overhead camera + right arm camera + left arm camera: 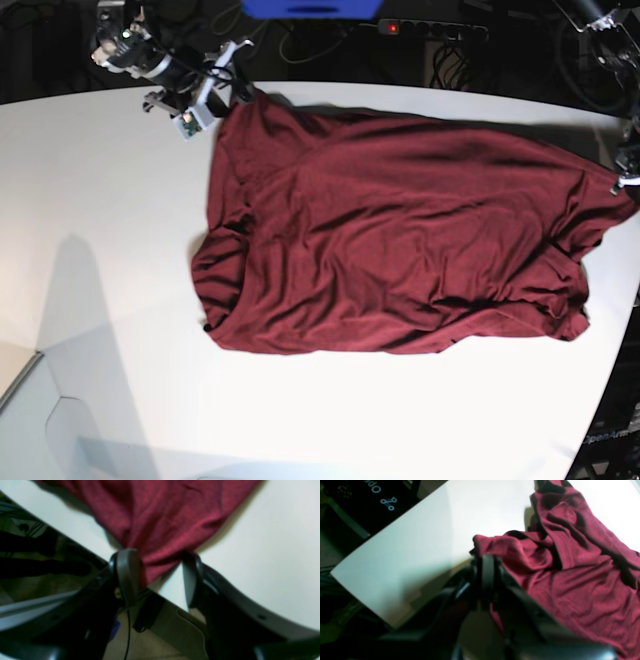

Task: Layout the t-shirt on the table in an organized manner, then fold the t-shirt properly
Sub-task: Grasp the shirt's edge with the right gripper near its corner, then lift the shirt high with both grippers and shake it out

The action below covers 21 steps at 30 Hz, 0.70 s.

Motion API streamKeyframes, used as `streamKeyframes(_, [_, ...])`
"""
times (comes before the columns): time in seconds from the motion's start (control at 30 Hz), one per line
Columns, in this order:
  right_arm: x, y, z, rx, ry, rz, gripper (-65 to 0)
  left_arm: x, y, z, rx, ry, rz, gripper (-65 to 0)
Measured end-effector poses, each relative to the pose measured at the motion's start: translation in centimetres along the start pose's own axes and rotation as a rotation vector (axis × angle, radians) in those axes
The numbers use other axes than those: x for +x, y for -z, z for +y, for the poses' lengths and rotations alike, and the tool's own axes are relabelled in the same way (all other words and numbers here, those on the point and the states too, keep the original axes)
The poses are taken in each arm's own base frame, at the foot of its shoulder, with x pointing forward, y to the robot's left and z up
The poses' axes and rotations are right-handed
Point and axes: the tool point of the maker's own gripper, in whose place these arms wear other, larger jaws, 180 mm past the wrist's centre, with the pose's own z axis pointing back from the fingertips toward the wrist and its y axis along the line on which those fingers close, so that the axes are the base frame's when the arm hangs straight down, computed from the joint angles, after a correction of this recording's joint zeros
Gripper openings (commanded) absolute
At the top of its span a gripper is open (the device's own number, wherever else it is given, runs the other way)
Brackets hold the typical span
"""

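Note:
The dark maroon t-shirt (400, 250) lies spread and wrinkled across the white table (100, 250), pulled out wide from left to right. At the shirt's far-left corner, my right gripper (232, 92) stands open at the table's back edge. In the right wrist view its fingers (125, 562) sit apart, with the corner of the t-shirt (160, 512) bunched between them over the table (275, 555). My left gripper (622, 185) is at the table's right edge. It is shut (487, 560) on a fold of the t-shirt (570, 580), lifted a little above the table (420, 542).
The table's curved edge (610, 380) runs close to the shirt's right side. Behind the table lie a power strip (430, 30), cables and a blue object (310, 8). Bare tabletop stretches to the left and front of the shirt.

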Motion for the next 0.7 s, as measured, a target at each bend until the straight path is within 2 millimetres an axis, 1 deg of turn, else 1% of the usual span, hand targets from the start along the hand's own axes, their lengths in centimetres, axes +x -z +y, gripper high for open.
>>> streamKeyframes(0.3, [0.0, 0.2, 0.2, 0.009, 0.003, -0.004, -36.6, 0.0, 0.0, 0.0, 0.000, 0.000, 0.000, -64.8])
streamKeyframes(0.4, [0.3, 1.0, 0.9, 0.045, 0.025, -0.031, -37.3, 0.0, 0.0, 0.0, 0.000, 0.000, 0.000, -64.8])
streamKeyframes(0.47, [0.6, 1.6, 1.8, 0.075, 0.011, -0.032, -42.3, 0.0, 0.0, 0.0, 0.000, 0.000, 0.000, -64.8])
streamKeyframes(0.53, [0.6, 1.9, 2.4, 0.095, 0.004, -0.026, -51.9, 0.0, 0.0, 0.0, 0.000, 0.000, 0.000, -64.8])
streamKeyframes(0.6, [0.2, 2.0, 2.6, 0.100, 0.000, -0.010, -64.8, 0.0, 0.0, 0.0, 0.000, 0.000, 0.000, -64.8])
streamKeyframes(0.7, [0.4, 1.8, 2.3, 0.086, -0.017, 0.000, -65.0, 0.1, 0.0, -0.1, -0.001, 0.002, -0.003, -64.8])
